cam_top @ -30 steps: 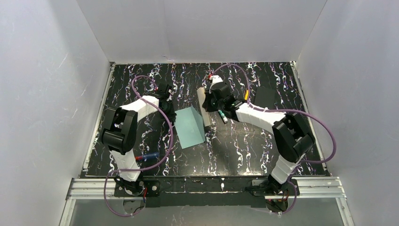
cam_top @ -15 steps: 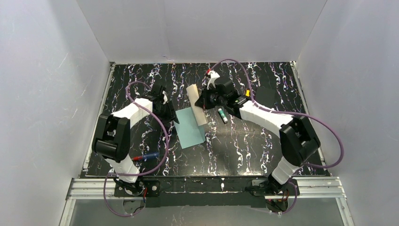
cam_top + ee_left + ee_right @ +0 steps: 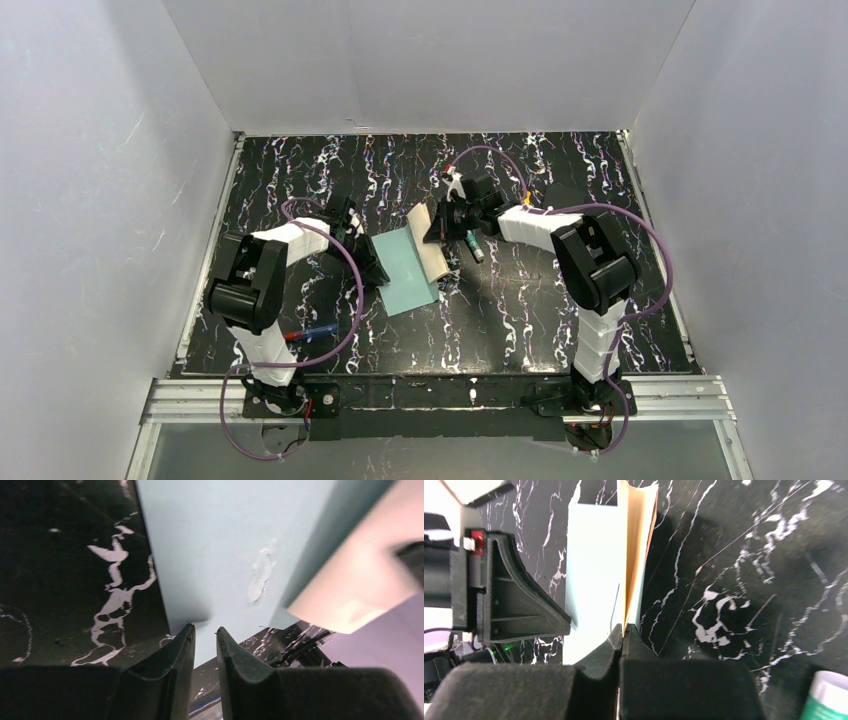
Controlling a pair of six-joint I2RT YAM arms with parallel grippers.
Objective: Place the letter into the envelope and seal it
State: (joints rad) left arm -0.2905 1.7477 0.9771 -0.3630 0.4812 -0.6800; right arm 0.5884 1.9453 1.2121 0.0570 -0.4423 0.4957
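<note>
Letter (image 3: 638,545), tan, stands on edge over the right side of the teal envelope (image 3: 591,580). The right gripper (image 3: 623,629) pinches its near edge between fingers pressed together. The envelope lies on the black marbled counter (image 3: 520,310). At its left edge the left gripper (image 3: 205,632) holds its 2 fingers a narrow slit apart with teal paper showing between them; whether they pinch it cannot be told. A green-and-white tube (image 3: 473,246) lies near the right gripper.
</note>
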